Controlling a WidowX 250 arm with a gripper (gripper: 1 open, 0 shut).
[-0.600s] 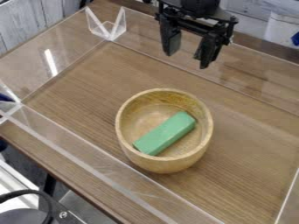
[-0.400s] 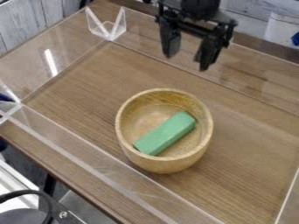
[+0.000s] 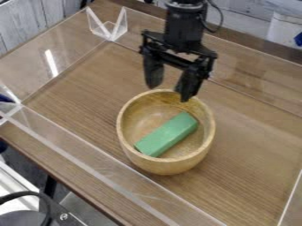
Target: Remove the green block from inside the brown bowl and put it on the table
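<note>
The green block (image 3: 165,136) lies flat and slanted inside the brown bowl (image 3: 132,118), which rests on the table (image 3: 83,97) near the middle. My black gripper (image 3: 171,83) hangs just above the bowl's far rim, pointing down. Its fingers (image 3: 189,86) stand apart with nothing between them, so it is open. A small gap separates the fingertips from the block's upper end.
Clear acrylic walls (image 3: 48,62) ring the tabletop, with a clear corner bracket (image 3: 109,26) at the back left. Bare wood surrounds the bowl on all sides.
The gripper has come down and forward-left from the far side of the table to just above the bowl's far rim. It stays open. Bowl and block have not moved.
</note>
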